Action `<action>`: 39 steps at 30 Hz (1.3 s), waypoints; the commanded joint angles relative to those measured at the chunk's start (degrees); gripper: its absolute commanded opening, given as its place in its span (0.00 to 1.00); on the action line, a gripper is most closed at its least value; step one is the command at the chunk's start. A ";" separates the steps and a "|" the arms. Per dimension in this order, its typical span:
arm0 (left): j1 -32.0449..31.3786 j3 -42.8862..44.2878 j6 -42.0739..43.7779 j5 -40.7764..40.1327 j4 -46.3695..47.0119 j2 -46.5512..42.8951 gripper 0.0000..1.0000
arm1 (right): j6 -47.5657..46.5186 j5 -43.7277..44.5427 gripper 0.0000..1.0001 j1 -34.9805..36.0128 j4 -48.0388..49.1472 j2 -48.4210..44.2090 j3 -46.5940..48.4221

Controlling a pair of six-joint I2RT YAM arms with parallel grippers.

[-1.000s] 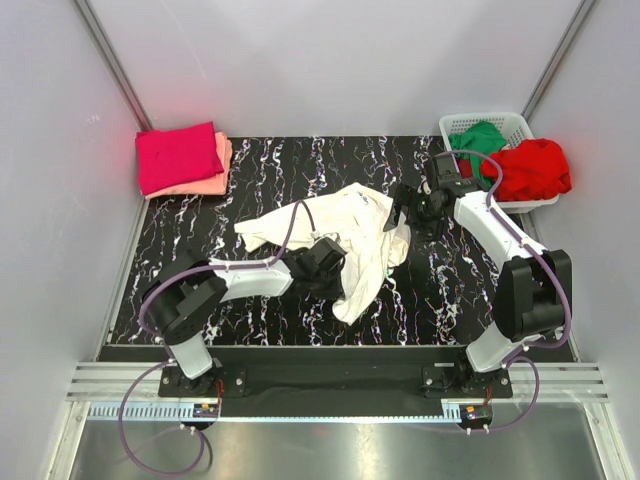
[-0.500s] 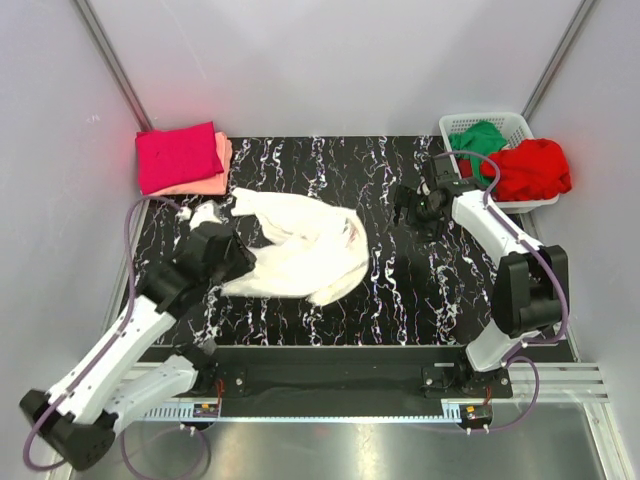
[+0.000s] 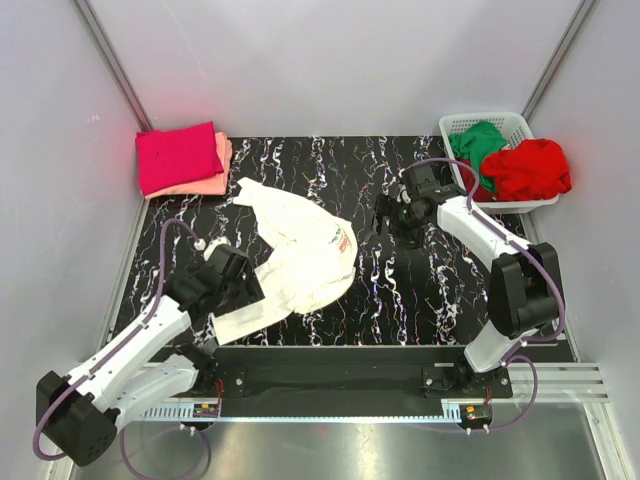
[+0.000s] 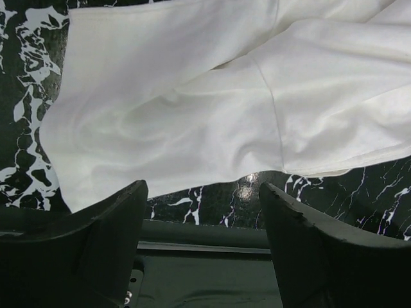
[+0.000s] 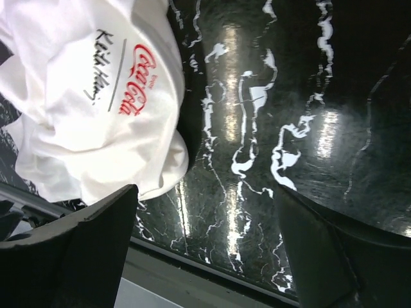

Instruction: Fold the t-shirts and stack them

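I count the magenta tee (image 3: 175, 155) folded on the salmon tee (image 3: 203, 186), far left. The white tee (image 3: 300, 250) lies rumpled on the tabletop (image 3: 420, 290); the green tee (image 3: 478, 138) and red tee (image 3: 528, 168) wait in the basket (image 3: 512, 122). My left tool (image 4: 203, 196) and right tool (image 5: 205, 192) gape, empty.

Table (image 3: 400, 290) seen from above its near edge, wrist views aimed closely past own fingers (image 4: 83, 237), white t-shirt (image 3: 300, 250) ahead shared.

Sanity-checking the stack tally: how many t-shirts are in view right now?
5. Far-left corner: magenta t-shirt folded on the salmon-pink t-shirt. White t-shirt crumpled mid-table. Green t-shirt and red t-shirt in the basket, far right. More could be hidden under those.
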 commanded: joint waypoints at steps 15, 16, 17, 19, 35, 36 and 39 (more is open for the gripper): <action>-0.03 -12.25 -7.61 4.94 8.33 -1.89 0.71 | 1.59 -2.82 0.63 9.88 1.89 9.79 7.01; -0.03 -12.87 -8.05 4.68 8.33 -2.42 0.71 | 1.94 -2.64 0.62 11.19 2.06 10.31 6.83; -0.03 -13.49 -8.92 4.59 8.42 -2.86 0.71 | 2.21 -2.73 0.60 11.55 2.41 10.66 6.65; -0.12 -14.81 -9.28 4.68 9.30 -3.48 0.71 | 3.00 -3.26 0.58 12.00 3.73 11.62 5.95; -0.73 -14.98 -11.30 2.30 6.23 -2.17 0.79 | 1.94 -1.68 0.49 12.44 3.30 13.65 5.86; -0.73 -15.25 -11.39 2.30 6.75 -0.86 0.79 | 1.94 -1.68 0.49 12.44 3.21 13.91 5.95; -0.73 -15.96 -11.13 2.83 8.42 2.22 0.74 | 1.77 -1.94 0.49 12.52 3.21 14.35 6.65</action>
